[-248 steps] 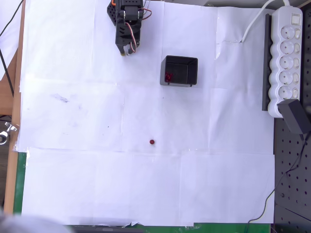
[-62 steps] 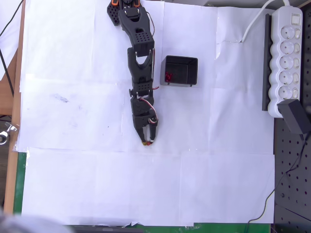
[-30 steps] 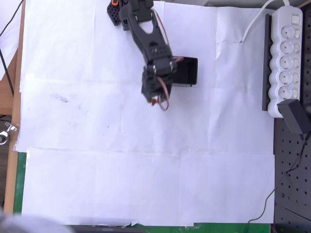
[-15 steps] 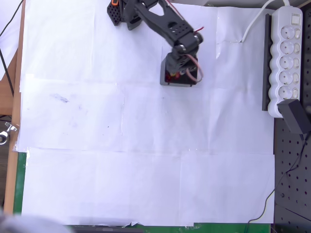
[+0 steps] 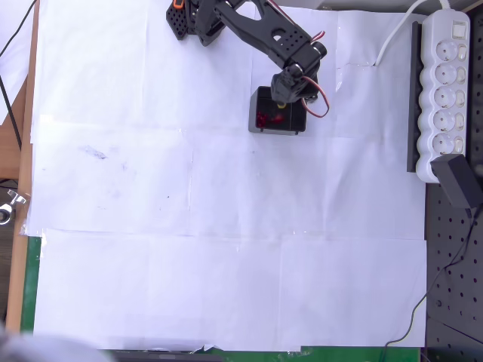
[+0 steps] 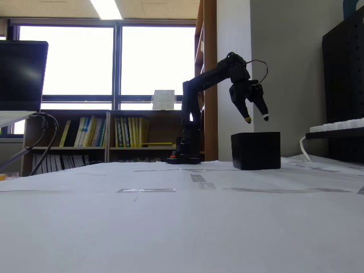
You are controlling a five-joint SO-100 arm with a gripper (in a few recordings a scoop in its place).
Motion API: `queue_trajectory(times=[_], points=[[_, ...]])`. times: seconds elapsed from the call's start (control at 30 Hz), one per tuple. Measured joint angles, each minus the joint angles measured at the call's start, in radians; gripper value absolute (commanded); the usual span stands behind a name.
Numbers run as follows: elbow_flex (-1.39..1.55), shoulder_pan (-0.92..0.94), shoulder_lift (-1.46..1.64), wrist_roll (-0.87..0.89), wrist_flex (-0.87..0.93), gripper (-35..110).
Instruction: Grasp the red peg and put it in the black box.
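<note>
**Release step: gripper over the box**

I have the gripper (image 6: 256,118) hanging above the black box (image 6: 256,151), clear of its rim in the fixed view. Its two fingers are spread apart there, tips pointing down, and I see nothing between them. In the overhead view the gripper (image 5: 282,113) sits over the box opening (image 5: 298,130), toward the 12 o'clock wall.

Location of the task item: in the overhead view, red pieces lie on the box floor. One red peg (image 5: 278,119) sits near the middle, just below the fingertips; further red (image 5: 261,120) lies at 9 o'clock from it, against the wall. I cannot tell how many pegs that second patch holds. The white paper (image 5: 226,226) covering the table carries no peg that I can see.

Step in hand, as I judge it: the drop is complete or finishing. The peg rests inside the box and the fingers are empty.

Next move calls for:
1. Keep the fingers spread.
2. Raise the arm (image 5: 256,30) straight up so the tips do not catch the box wall.
3. Retract toward the base (image 5: 185,19) at 11 o'clock.
</note>
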Motion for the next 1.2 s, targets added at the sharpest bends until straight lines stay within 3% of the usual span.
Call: queue_trajectory(times=[0.4,0.43,0.5,0.53,0.9,1.2], points=[[-0.005,0.075,-0.123,-0.064,0.018,47],[-0.009,0.084,-0.156,-0.078,0.02,38],[-0.041,0.109,-0.235,-0.107,0.023,6],[-0.069,0.124,-0.273,-0.123,0.017,0],[-0.482,0.439,-0.606,-0.319,-0.272,0],[-1.163,0.606,-0.992,-0.58,-0.601,0]])
